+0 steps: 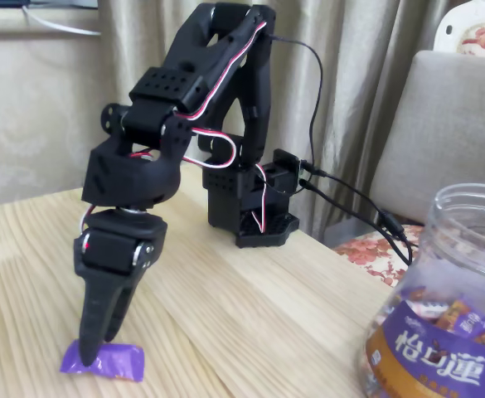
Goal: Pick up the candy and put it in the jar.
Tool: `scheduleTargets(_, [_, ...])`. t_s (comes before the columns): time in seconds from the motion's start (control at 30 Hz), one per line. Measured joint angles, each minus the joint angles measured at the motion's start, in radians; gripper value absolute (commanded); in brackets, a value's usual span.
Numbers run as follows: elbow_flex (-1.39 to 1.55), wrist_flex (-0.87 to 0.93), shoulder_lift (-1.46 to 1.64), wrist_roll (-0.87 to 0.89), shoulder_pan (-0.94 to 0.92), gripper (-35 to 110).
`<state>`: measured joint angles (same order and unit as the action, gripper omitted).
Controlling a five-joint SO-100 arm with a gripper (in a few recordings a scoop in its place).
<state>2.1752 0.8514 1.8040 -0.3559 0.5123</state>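
Candy under the gripper tips at the table's near edge.
Black two-finger gripper (pixel 87 352) looks closed on the shiny purple-wrapped candy (pixel 105 361) (grip unconfirmed); lift straight, then swing right to the large clear plastic jar (pixel 445 307) on the light wooden table (pixel 250 315).

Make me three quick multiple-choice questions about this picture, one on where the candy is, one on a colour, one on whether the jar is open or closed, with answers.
1. Where is the candy?
A. inside the jar
B. on the wooden table under the pincer
C. on the chair

2. What colour is the candy's wrapper?
A. purple
B. green
C. white

3. How is the jar?
A. capped with a lid
B. lying on its side
C. upright, mouth open

Answers:
1 B: it lies on the table with the pincer tip down on it.
2 A: shiny purple foil shows.
3 C: the clear rim stands bare, with no lid on it.
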Motion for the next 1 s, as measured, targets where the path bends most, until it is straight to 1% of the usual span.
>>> scheduleTargets(0.2, [0.0, 0.0, 0.0, 0.005, 0.034, 36])
scheduleTargets(0.63, [0.031, -0.103, -0.026, 0.011, 0.041, 31])
scheduleTargets(1.0, [0.031, -0.106, -0.034, -0.009, 0.041, 31])
